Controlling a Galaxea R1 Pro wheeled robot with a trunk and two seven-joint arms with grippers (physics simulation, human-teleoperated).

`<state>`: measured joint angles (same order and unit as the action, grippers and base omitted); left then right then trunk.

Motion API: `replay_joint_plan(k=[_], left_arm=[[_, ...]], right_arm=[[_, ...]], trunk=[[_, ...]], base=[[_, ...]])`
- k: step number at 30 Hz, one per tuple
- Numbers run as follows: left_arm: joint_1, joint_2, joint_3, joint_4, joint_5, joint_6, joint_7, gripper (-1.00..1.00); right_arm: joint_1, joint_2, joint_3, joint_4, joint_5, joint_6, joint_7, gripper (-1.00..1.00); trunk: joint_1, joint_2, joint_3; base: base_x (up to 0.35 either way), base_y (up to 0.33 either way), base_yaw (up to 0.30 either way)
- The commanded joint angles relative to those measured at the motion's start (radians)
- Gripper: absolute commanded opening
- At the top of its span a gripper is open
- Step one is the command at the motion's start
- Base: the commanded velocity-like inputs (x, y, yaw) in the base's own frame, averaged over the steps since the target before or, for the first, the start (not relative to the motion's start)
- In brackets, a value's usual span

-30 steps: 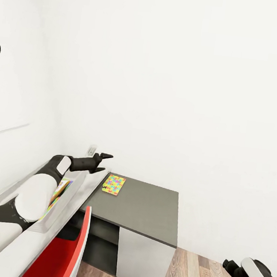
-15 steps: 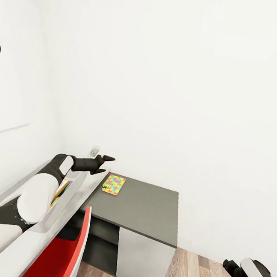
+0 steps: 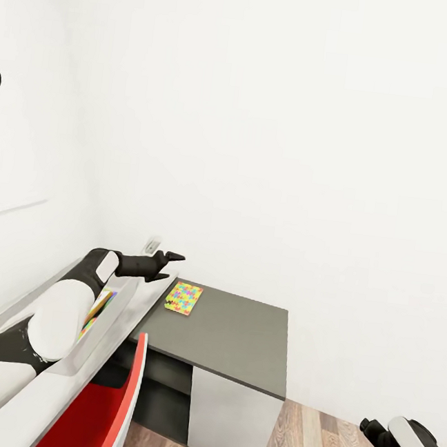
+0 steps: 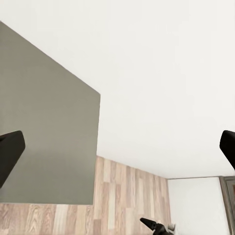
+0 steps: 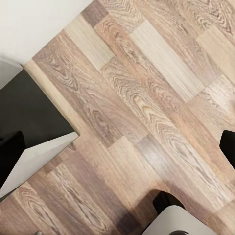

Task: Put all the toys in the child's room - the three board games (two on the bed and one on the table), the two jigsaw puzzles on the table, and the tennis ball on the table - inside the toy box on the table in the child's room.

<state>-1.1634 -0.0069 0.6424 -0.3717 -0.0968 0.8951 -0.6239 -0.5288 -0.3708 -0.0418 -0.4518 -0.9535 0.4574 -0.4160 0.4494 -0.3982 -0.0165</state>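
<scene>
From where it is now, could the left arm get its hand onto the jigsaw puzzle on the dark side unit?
Probably yes. The left hand hangs open just above the table's end, and the jigsaw puzzle lies flat on the dark side unit just beyond and below it, with nothing between them.

The dark grey side unit top [image 3: 238, 336] looks matt and smooth; the light brown plank floor [image 5: 147, 98] shows wood grain.

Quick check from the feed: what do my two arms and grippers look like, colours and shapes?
The left arm has rounded white shell segments joined by black sections, ending in a black wrist and the left gripper with two slim, pointed black fingers. The right arm shows the same white shell over black. The right gripper's fingertips are black. No cables or markings visible.
</scene>
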Motion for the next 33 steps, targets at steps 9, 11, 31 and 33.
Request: replay_joint_plan(k=[9, 11, 31, 33], left_arm=[[-0.001, 0.000, 0.008, -0.001, -0.010, -0.008, 0.012, 1.00], [-0.001, 0.000, 0.008, -0.001, -0.010, -0.009, 0.015, 1.00], [-0.001, 0.001, -0.006, -0.007, -0.009, -0.010, 0.018, 1.00], [-0.002, 0.000, -0.010, -0.012, -0.009, -0.009, 0.018, 1.00]], right_arm=[[0.000, 0.000, -0.002, -0.002, -0.008, 0.003, -0.007, 1.00], [0.000, 0.000, -0.002, -0.002, -0.008, 0.003, -0.007, 1.00], [0.000, 0.001, -0.002, -0.002, -0.010, 0.003, -0.007, 1.00], [0.000, 0.001, -0.003, -0.002, -0.010, 0.004, -0.007, 1.00]], trunk=[[0.001, -0.002, -0.002], [0.001, -0.002, -0.002], [0.001, -0.002, -0.004], [0.001, -0.002, -0.006]], base=[[0.000, 0.000, 0.000], [0.000, 0.000, 0.000], [0.000, 0.000, 0.000], [0.000, 0.000, 0.000]])
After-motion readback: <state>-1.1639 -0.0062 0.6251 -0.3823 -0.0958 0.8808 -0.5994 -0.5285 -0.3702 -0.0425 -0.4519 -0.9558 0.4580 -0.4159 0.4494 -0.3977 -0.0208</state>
